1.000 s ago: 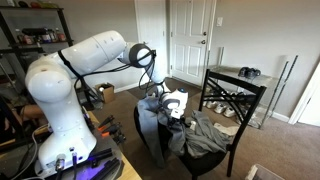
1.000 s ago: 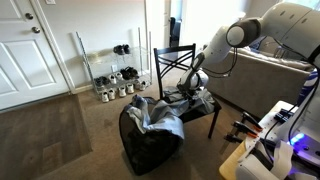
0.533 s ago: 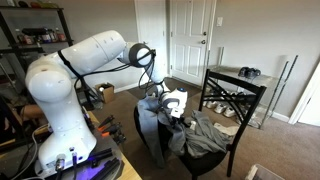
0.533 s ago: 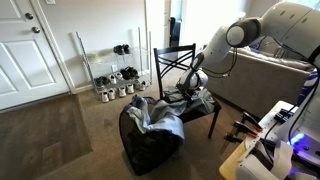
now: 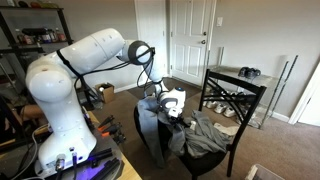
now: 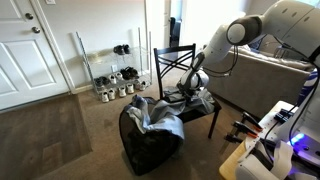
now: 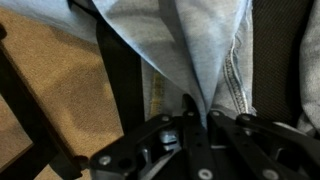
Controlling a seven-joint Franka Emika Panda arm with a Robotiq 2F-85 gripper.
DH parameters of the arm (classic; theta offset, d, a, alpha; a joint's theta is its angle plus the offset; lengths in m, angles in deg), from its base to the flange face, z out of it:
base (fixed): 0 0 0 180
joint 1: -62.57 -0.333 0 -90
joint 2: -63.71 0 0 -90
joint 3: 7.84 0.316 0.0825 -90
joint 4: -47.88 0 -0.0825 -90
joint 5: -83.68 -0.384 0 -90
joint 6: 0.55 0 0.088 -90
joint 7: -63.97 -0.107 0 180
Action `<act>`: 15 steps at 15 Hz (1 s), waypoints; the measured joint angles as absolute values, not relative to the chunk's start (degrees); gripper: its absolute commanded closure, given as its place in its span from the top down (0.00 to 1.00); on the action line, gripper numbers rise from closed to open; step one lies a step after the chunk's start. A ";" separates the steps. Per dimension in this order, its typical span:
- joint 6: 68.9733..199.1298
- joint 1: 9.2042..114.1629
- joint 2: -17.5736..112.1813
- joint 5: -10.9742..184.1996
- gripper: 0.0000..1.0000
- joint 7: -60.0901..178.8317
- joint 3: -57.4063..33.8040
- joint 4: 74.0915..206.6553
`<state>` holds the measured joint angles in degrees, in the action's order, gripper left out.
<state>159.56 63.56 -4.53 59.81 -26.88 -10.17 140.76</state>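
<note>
In the wrist view my gripper [image 7: 197,108] is shut, with a fold of light blue jeans [image 7: 200,40] pinched between its fingertips. The jeans lie with other grey clothes [image 5: 207,135] on the seat of a black chair [image 5: 236,98]. In both exterior views the gripper [image 5: 172,110] [image 6: 193,88] is low over that seat, at the pile's edge. Beside the chair stands a black bag [image 6: 148,148] with crumpled clothes [image 6: 158,116] in its top. How much of the jeans is caught is hidden by the fingers.
The chair's black frame [image 7: 120,70] runs close by the gripper, over brown carpet [image 7: 60,80]. A shoe rack [image 6: 112,76] and a white door [image 6: 25,50] stand behind. A sofa [image 6: 262,82] is behind the arm, and the robot's base and cables [image 5: 60,140] are nearby.
The jaws have closed from open onto the fold of jeans. The arm has hardly moved, and the clothes lie as before.
</note>
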 measured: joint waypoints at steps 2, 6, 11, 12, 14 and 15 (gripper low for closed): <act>160.41 63.20 -3.58 59.43 0.01 -27.39 -10.16 142.31; 162.61 62.81 -1.61 59.29 0.01 -27.54 -9.75 145.38; 167.82 60.05 2.88 59.69 0.01 -26.18 -8.91 149.68; 168.49 59.01 4.11 60.05 0.01 -25.55 -8.89 150.44; 169.01 56.88 6.68 61.10 0.01 -24.21 -8.84 151.75; 169.03 55.84 7.96 61.73 0.01 -23.65 -8.84 152.33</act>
